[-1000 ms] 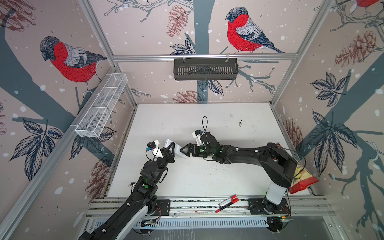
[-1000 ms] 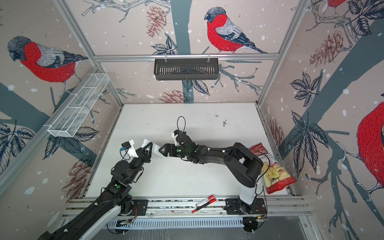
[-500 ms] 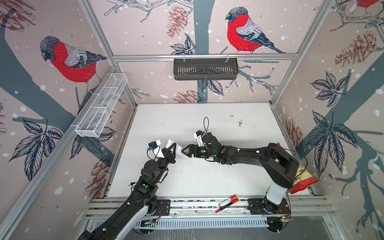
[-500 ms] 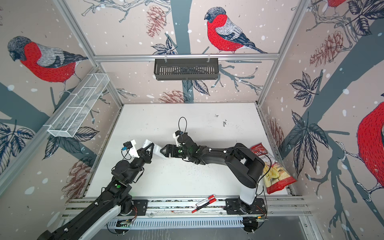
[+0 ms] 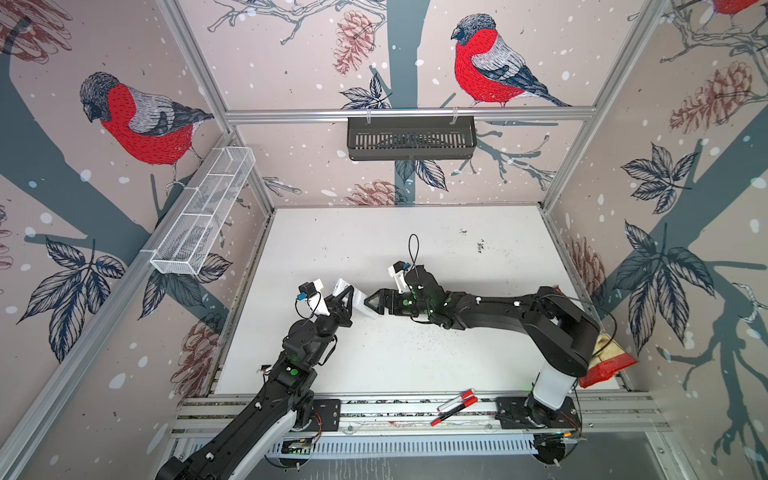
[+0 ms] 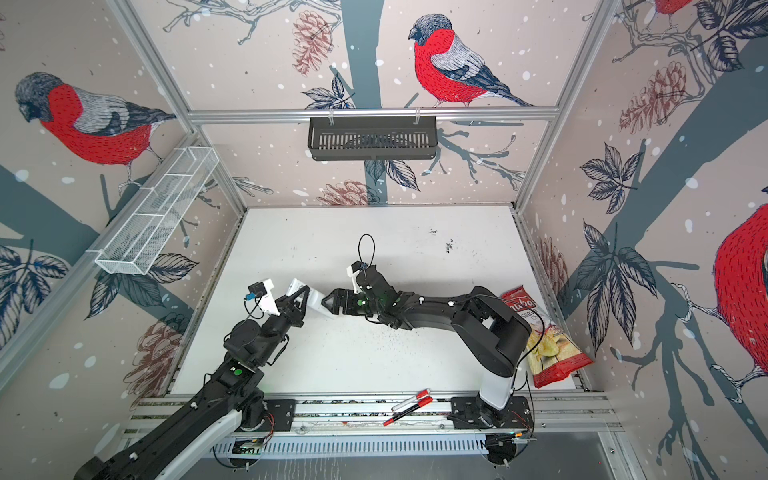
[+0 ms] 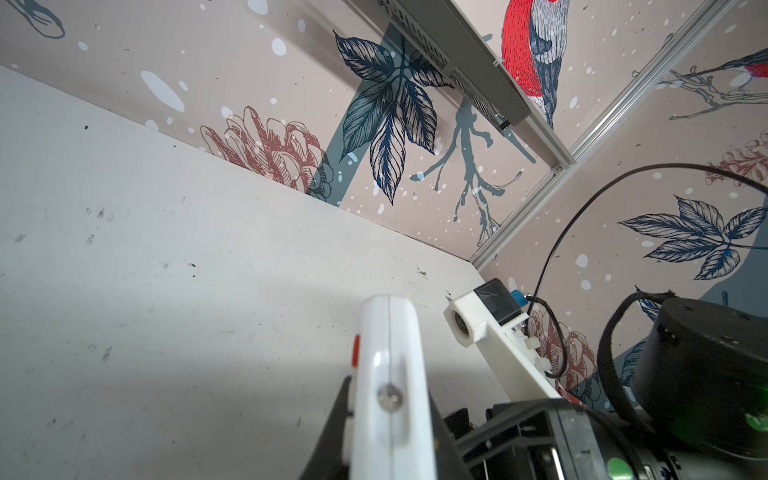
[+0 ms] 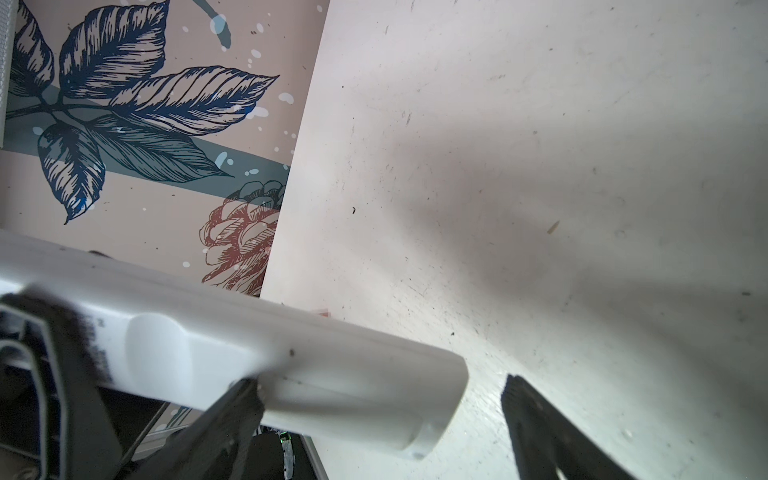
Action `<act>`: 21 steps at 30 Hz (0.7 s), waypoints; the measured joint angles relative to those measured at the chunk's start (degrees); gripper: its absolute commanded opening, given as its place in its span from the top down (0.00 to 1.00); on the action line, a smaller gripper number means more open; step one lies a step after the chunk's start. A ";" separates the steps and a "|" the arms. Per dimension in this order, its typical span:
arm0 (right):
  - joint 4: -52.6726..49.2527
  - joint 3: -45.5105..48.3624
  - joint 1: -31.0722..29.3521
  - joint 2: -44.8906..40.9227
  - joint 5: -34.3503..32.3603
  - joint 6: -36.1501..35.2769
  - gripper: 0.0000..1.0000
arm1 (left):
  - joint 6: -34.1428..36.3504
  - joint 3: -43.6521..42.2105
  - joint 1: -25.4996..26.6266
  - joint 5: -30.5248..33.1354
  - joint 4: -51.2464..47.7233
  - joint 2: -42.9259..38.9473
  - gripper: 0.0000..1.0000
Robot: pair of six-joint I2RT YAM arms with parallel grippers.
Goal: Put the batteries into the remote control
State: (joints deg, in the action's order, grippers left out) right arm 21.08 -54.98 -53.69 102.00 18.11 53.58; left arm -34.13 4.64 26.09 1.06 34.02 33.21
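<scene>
In both top views almost nothing is changing against the pictures of one second ago. The left claw (image 5: 348, 296) is staying pressed on the remote control (image 5: 365, 309) and is keeping it lifted above the left middle of the surface (image 5: 415, 357). The right claw (image 5: 374, 301) is staying spread at the remote's right end. If the right arm is moving at all, it is only by a trace. No batteries are showing on the surface.

In the left wrist view the remote control (image 7: 390, 365) is standing edge-on between the two dark fingers (image 7: 337, 415) of the left claw, which are pinching it from both sides. A small orange-red button (image 7: 355, 356) is showing on one side of the remote. No open compartment is showing here, only a closed seam along the edge.

In the right wrist view the plain white end of the remote (image 8: 340, 374) is lying between the fingers of the right claw. One finger (image 8: 232, 411) is seeming to touch the remote's edge. The other finger (image 8: 540, 419) is standing apart, with bare surface showing between it and the remote. So this claw is not gripping yet.

My judgement is that the task is pausing in a left-armed hold. The remote is being presented to the right claw, but the loading itself is not beginning, because no battery is visible in any view.
</scene>
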 measured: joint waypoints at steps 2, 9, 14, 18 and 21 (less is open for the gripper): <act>0.07 0.13 0.00 -0.02 0.00 0.02 0.07 | 0.07 0.00 0.02 -0.02 -0.02 0.00 1.00; 0.22 0.55 0.15 -0.31 0.15 0.00 0.07 | 0.26 -0.11 0.02 -0.48 0.02 0.02 1.00; -1.55 0.90 0.55 -0.48 -1.81 0.04 0.07 | 0.50 -0.15 0.00 0.55 1.36 0.11 1.00; -2.60 1.11 0.72 -0.61 -2.86 0.04 0.07 | 0.87 -0.26 -0.02 0.63 1.70 0.07 1.00; -2.69 1.33 0.63 -0.66 -3.02 0.04 0.07 | 0.87 -0.33 -0.02 0.63 1.79 0.09 1.00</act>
State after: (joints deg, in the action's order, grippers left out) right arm 18.39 -53.65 -53.06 101.34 15.09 53.63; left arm -33.26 4.32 26.06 1.69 35.81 33.30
